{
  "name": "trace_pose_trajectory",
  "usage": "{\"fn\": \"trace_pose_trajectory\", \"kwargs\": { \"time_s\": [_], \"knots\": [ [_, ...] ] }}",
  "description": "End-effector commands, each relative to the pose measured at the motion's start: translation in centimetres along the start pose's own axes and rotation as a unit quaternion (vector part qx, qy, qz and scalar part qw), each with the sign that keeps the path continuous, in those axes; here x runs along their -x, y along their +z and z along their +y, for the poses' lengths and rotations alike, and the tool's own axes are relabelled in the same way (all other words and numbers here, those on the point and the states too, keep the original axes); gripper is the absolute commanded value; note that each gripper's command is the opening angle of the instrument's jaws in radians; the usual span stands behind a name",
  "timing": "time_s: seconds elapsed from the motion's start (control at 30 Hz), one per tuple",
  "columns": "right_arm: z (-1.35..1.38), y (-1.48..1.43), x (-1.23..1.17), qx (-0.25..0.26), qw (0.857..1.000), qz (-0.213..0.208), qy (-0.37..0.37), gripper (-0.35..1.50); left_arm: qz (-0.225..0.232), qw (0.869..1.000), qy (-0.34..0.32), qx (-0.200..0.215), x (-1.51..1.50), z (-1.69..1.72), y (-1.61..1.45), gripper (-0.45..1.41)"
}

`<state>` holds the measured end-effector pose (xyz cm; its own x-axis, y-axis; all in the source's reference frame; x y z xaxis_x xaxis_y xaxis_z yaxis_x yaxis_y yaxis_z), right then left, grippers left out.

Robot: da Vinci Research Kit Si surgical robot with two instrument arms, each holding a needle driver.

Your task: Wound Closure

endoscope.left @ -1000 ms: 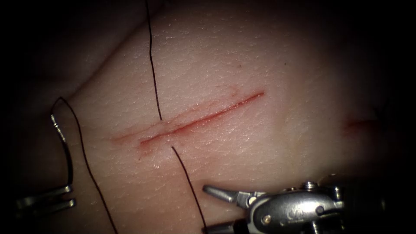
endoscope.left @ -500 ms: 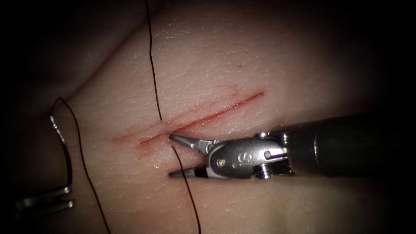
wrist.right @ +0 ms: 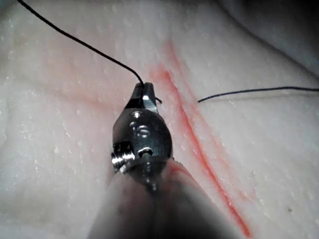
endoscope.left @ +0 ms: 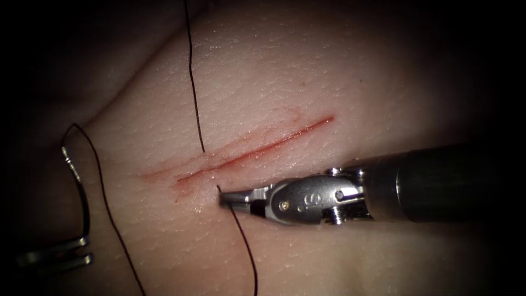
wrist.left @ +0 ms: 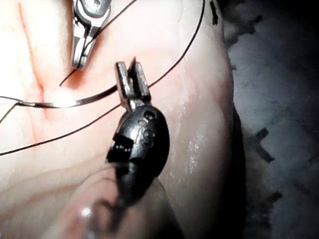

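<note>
Since a moment ago the right tool (endoscope.left: 226, 198) has closed on the thread (endoscope.left: 241, 230) where it exits just below the cut (endoscope.left: 246, 154). One curved needle (endoscope.left: 79, 186) lies clear of the tissue (endoscope.left: 339, 71), far left, its lower end clamped in the left tool (endoscope.left: 55, 257). Two tools, one thread.

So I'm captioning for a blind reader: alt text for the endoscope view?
The right tool has its jaws shut on the thread beside the cut in the tissue. The left tool holds the needle at one end, outside the tissue.
</note>
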<state>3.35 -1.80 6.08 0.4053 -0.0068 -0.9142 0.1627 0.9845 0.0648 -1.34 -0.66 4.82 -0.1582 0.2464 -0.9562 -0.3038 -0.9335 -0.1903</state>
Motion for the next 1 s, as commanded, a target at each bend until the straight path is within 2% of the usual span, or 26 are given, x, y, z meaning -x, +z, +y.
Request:
{"fn": "trace_pose_trajectory", "kwargs": {
  "time_s": [0.03,0.17,0.3,0.43,0.47,0.6,0.7,0.83,1.0],
  "knots": [
    [-0.06,0.07,0.01,-0.002,1.0,0.001,0.0,-0.35,-0.001,1.0,-0.002,0.0,0.06,0.08,0.04,-0.45],
    [-0.08,-0.03,-0.02,0.006,1.0,0.013,0.003,-0.35,-0.001,1.0,-0.002,0.001,0.05,0.09,0.04,-0.45],
    [-0.24,-0.21,-0.12,0.004,1.0,0.02,-0.002,-0.35,-0.001,1.0,-0.002,0.001,0.05,0.08,0.04,-0.45],
    [-0.59,-0.54,-0.37,-0.002,0.999,0.035,-0.005,-0.35,-0.001,1.0,-0.002,0.0,0.05,0.08,0.05,-0.45],
    [-0.59,-0.54,-0.37,-0.002,0.999,0.035,-0.005,-0.35,-0.001,1.0,-0.002,0.0,0.05,0.08,0.05,-0.45],
    [-1.12,-0.83,-0.8,-0.015,0.999,0.047,-0.016,-0.35,0.001,1.0,-0.002,0.001,0.05,0.09,0.09,-0.45],
    [-1.33,-0.92,-0.97,-0.025,0.998,0.052,-0.026,-0.35,0.001,1.0,-0.002,0.001,0.05,0.09,0.09,-0.45],
    [-1.8,-1.06,-1.27,-0.06,0.996,0.048,-0.048,-0.35,0.001,1.0,-0.002,0.002,0.05,0.09,0.07,-0.45],
    [-1.82,-1.05,-1.32,-0.064,0.996,0.048,-0.049,-0.35,0.001,1.0,-0.002,0.001,0.05,0.09,0.08,-0.45]
  ]
}}
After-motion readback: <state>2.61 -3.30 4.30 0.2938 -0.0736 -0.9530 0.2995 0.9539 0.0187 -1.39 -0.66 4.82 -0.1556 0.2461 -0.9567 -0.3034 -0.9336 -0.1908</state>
